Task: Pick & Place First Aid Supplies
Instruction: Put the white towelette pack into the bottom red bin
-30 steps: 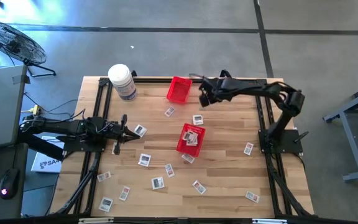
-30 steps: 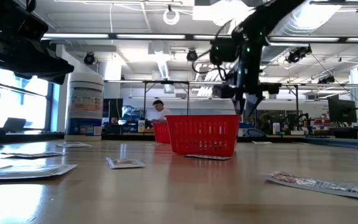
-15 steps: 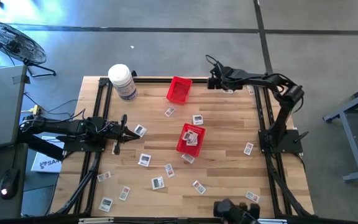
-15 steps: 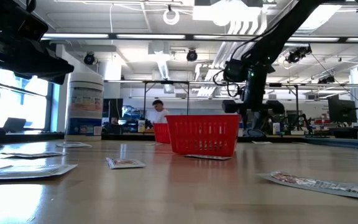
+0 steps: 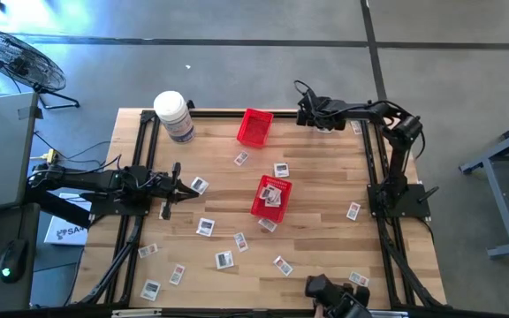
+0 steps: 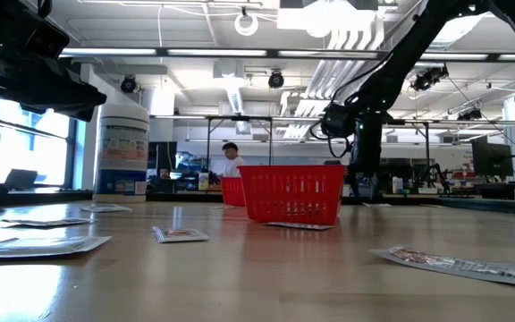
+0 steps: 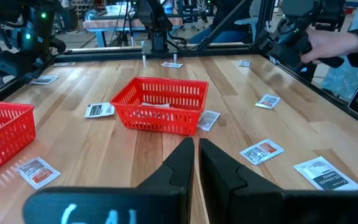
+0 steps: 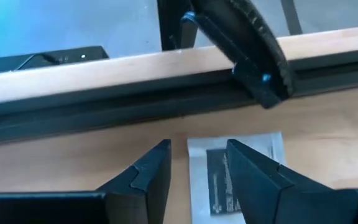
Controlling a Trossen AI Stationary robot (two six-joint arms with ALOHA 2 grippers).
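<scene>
Right gripper [image 5: 302, 113], fingers apart, hovers over a packet [image 8: 238, 171] at the desk's [image 5: 325, 221] one o'clock; I count most supplies unsorted.

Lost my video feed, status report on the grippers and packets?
Right gripper open at far edge, over a packet. Left gripper shut, idle at left side. Packets scattered; a few in centre basket. Nothing blocking.

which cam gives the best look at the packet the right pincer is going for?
Right wrist view: the packet lies flat on the wood by the table's far rail, with the open right pincer over it. High view shows it only partly, under the pincer. In the low and left wrist views I cannot make it out.
</scene>
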